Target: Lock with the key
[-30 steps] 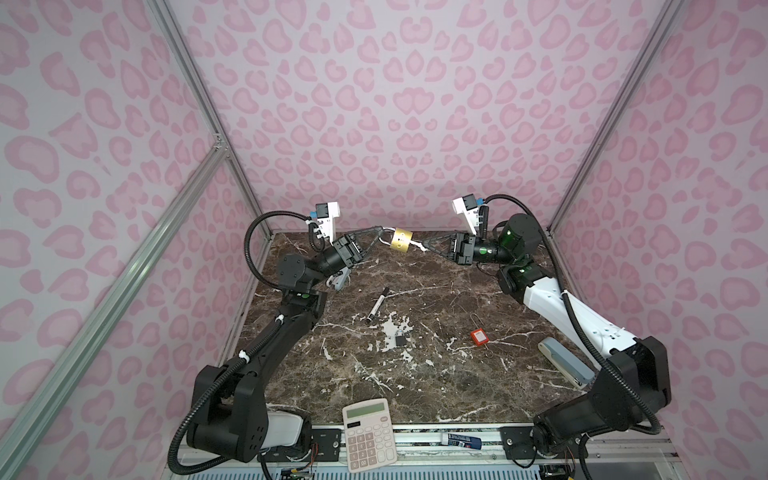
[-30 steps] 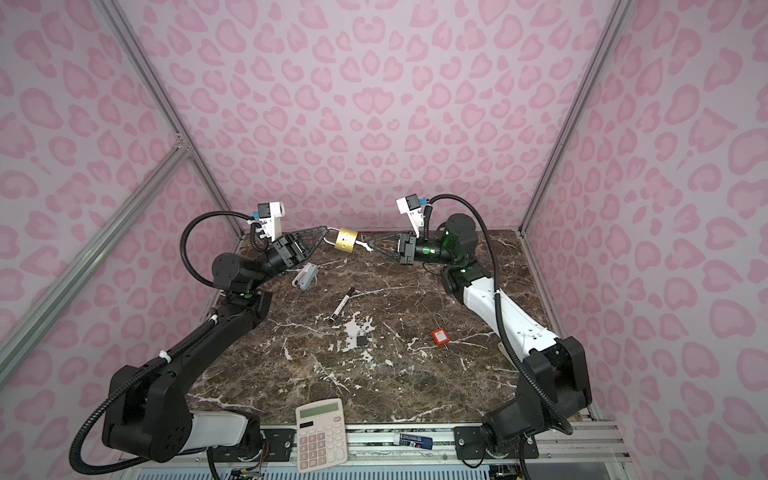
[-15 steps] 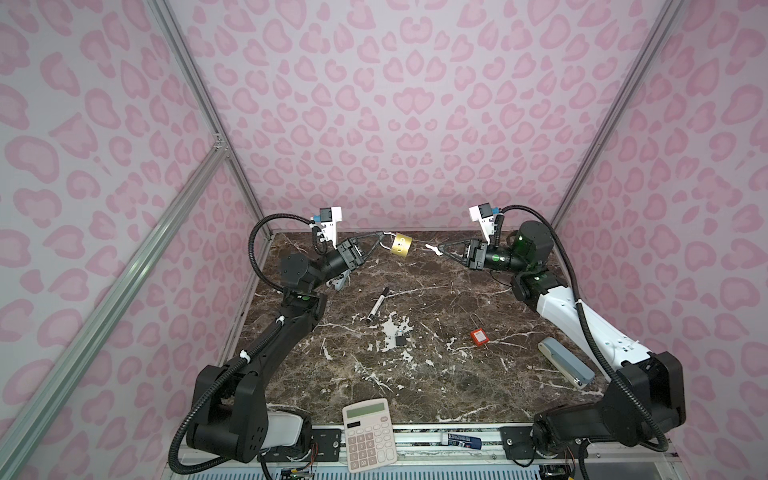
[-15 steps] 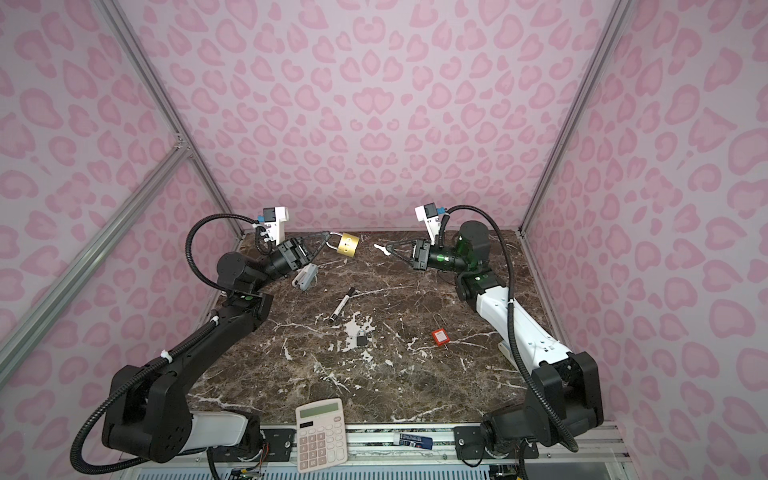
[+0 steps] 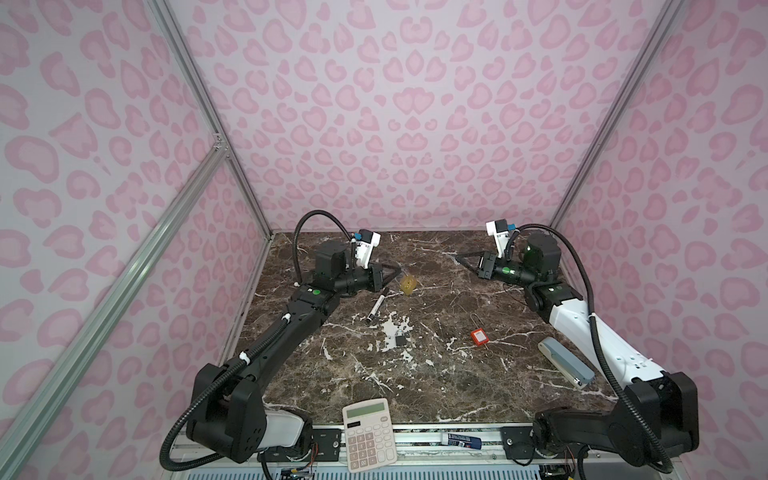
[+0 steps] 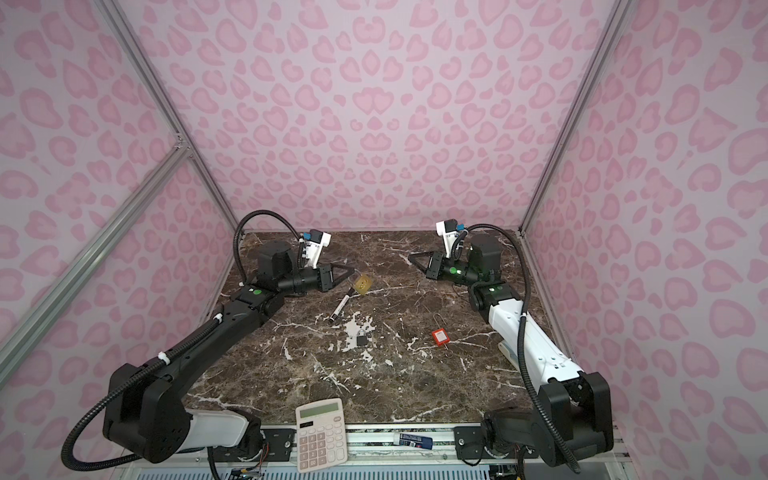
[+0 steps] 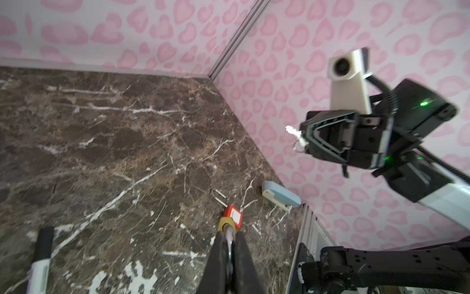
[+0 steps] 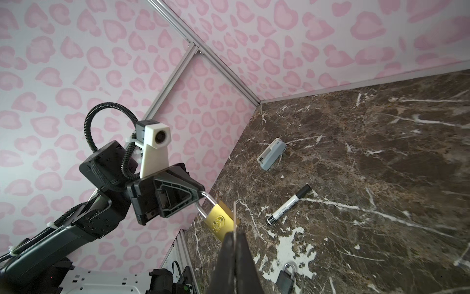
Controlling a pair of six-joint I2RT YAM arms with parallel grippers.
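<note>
While in left hand, padlock beyond tip

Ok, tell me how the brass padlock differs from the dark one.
Colour: the brass padlock is shiny gold; the dark padlock is matte grey-black. Pose: the brass padlock hangs off the table, its shackle clamped in the left pincer; the dark padlock lies on the table, untouched. Both have a silvery shackle.
</note>
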